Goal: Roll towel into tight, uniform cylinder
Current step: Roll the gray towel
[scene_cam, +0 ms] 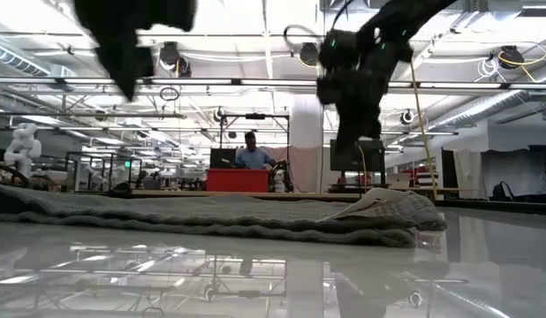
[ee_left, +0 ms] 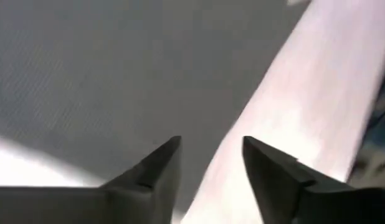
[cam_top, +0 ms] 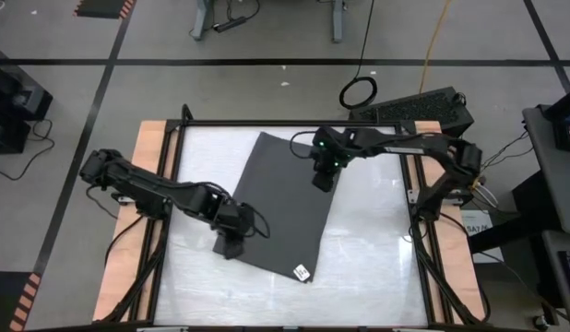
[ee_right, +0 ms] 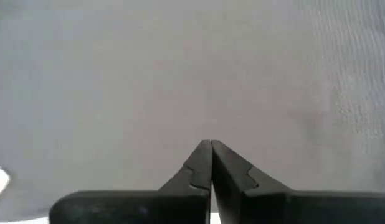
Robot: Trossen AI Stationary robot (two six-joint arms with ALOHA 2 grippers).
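The dark charcoal-grey towel lies spread flat on the white table, slanted, with its small white tag at the near corner. In the low view the towel lies low, with a slightly raised fold at its right end. My left gripper is open and hovers over the towel's near-left edge; its wrist view shows the towel and bare table below. My right gripper is shut above the towel's far-right part. In the low view both grippers are clear above the cloth.
A black frame and wooden side boards border the white table top. A black box and a coiled cable lie beyond the far edge. A person stands far off in the room behind.
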